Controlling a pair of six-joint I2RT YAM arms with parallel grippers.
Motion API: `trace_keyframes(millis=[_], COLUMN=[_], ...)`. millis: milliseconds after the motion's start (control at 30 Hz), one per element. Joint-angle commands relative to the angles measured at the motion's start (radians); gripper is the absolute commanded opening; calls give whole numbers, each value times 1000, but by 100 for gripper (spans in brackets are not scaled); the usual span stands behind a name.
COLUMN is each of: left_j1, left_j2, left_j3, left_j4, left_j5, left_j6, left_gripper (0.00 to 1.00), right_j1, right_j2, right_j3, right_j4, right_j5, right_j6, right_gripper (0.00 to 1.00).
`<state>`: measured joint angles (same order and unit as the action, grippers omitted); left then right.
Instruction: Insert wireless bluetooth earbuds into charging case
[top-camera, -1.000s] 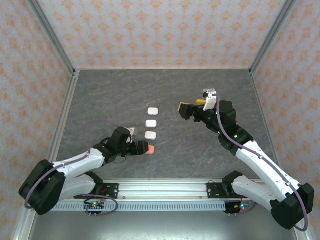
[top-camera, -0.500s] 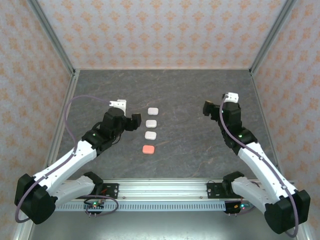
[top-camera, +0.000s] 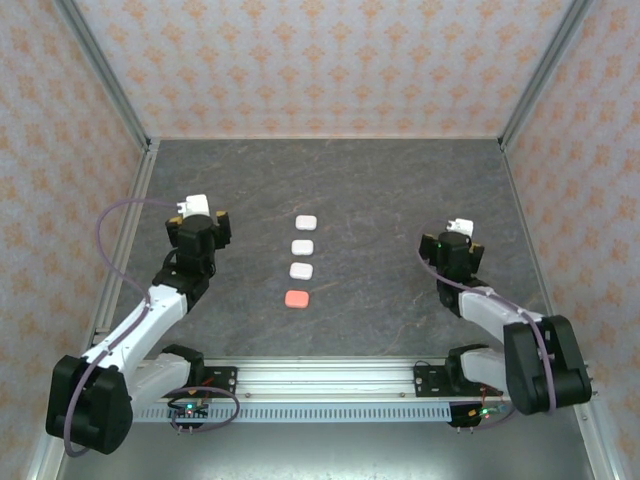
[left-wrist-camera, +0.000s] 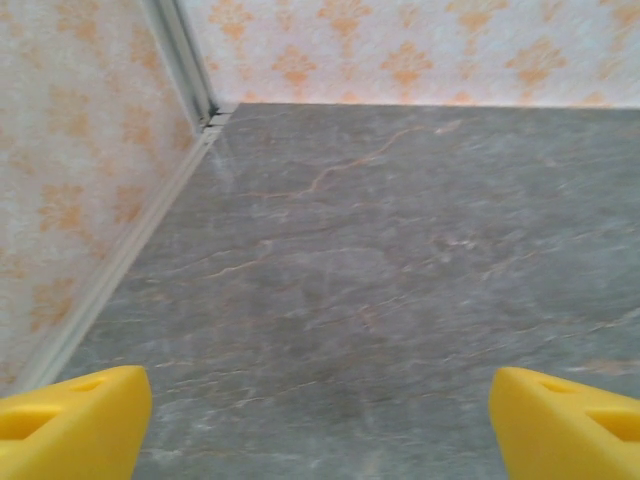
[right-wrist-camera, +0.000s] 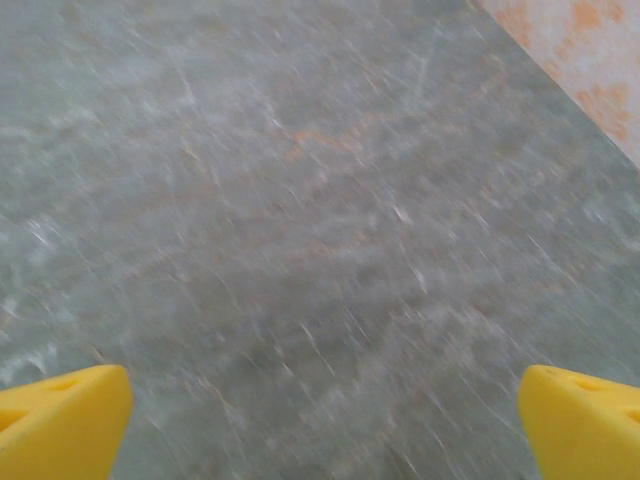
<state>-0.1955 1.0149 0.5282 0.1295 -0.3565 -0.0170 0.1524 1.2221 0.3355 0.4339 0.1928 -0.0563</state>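
Lying aligned: three white cases (top-camera: 302, 247), one pink case (top-camera: 297, 298); markings unreadable.

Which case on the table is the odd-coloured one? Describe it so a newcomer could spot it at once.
Near the middle of the grey marbled table, four small pebble-like cases lie in a short column running from near to far. The one meant is the pink case at the near end of that column. The three white cases beyond it share its shape but not its salmon colour.

The left arm (top-camera: 142, 316) and right arm (top-camera: 490, 308) have white plastic shells, black joints, looping purple cables (top-camera: 104, 235) and blunt yellow plastic fingertips (left-wrist-camera: 70, 420).
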Motion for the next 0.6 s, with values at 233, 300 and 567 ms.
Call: trace_keyframes(millis=[233, 300, 567], left_j1=[31, 44, 147], left_j2=[115, 140, 300], left_j3=[-155, -176, -174], left_j4=[346, 399, 592], left_j5=[28, 55, 285], left_j6=[115, 110, 41], left_gripper=[87, 87, 87], right_j1=[-81, -98, -161], right_j2=[278, 284, 299], right_j3=[-40, 6, 83], right_j4=[545, 473, 338], right_j5=[-188, -215, -261], right_j6=[-54, -47, 14], right_gripper=[99, 99, 99])
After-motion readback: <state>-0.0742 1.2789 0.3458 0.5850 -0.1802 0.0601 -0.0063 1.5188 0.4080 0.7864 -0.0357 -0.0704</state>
